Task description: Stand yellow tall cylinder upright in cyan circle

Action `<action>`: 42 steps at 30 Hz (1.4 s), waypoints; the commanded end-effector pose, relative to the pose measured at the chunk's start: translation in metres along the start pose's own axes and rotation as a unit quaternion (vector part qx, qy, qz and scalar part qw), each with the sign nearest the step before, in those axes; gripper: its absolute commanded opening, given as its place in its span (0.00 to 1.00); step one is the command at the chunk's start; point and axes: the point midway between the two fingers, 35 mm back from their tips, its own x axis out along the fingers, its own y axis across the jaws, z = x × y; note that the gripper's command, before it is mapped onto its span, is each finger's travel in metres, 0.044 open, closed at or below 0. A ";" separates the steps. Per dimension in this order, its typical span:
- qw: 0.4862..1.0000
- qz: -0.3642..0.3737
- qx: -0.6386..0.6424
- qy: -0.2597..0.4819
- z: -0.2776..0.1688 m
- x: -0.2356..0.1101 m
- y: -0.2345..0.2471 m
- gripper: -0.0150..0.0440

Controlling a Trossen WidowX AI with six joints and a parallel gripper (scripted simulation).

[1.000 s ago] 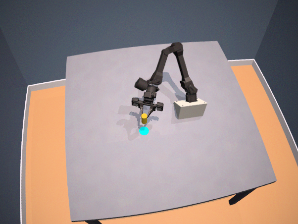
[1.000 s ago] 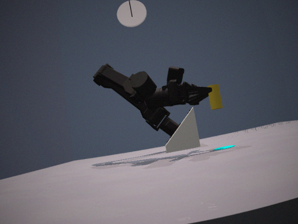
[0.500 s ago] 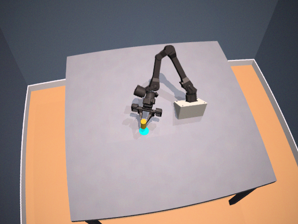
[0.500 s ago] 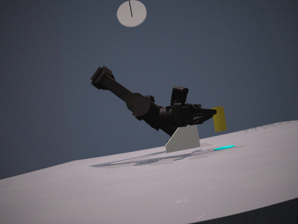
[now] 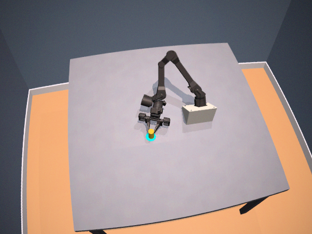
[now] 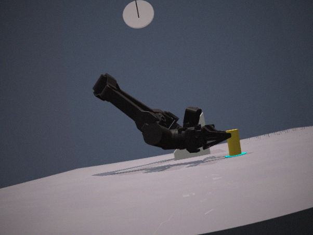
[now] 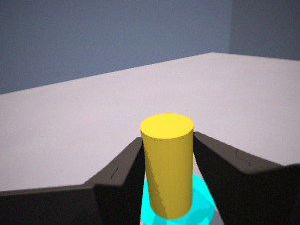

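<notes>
The yellow tall cylinder stands upright on the cyan circle near the middle of the grey table. Its base rests on the circle in the exterior view. My gripper reaches in low and nearly level from the arm's side. It is shut on the cylinder, with one dark finger on each side of its upper half.
The arm's beige base box stands on the table to the right of the circle. The table stands over an orange floor with a white border wall.
</notes>
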 end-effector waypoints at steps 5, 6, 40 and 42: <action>1.000 -0.002 -0.006 -0.004 0.001 0.001 -0.002 0.43; 1.000 -0.002 -0.006 -0.004 0.001 0.001 -0.002 0.43; 1.000 0.006 0.001 0.004 0.090 -0.005 -0.002 0.93; 0.998 0.025 0.027 0.044 0.088 0.005 -0.004 0.93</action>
